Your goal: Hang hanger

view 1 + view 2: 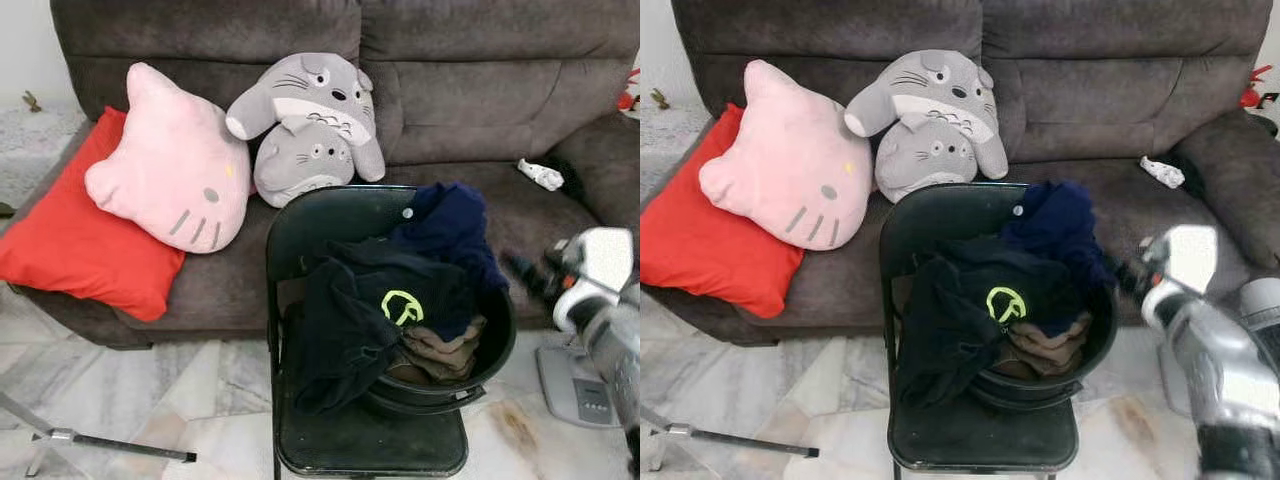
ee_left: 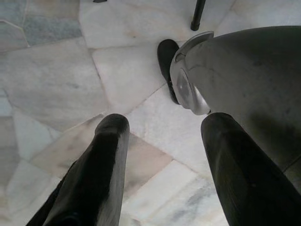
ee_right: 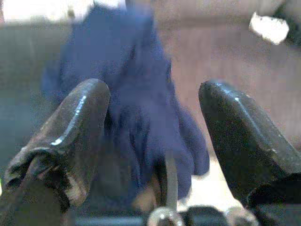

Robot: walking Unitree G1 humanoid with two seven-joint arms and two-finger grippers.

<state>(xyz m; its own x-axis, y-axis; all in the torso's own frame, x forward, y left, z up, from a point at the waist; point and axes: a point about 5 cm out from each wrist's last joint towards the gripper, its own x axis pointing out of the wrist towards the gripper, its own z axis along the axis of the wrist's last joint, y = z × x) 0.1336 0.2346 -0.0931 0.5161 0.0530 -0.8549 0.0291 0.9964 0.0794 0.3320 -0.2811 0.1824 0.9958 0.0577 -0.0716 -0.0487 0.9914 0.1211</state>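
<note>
A navy garment (image 1: 452,232) drapes over the 1 o'clock rim of a black basin (image 1: 497,340) on a folding chair (image 1: 300,225); any hanger is hard to make out. The blurred right pincer (image 3: 153,141), fingers apart, faces it from 3 o'clock. The left pincer (image 2: 162,160), fingers apart, hangs over the floor (image 2: 56,84).

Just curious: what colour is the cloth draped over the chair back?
Dark navy blue cloth, clearest in the left eye view.

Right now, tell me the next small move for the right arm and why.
Probably ease the right gripper forward to the navy garment on the basket. Its jaws stand open with nothing between them, lined up on that cloth but short of it. No hanger can be made out yet, so lifting clothes seems the likely first step.
</note>
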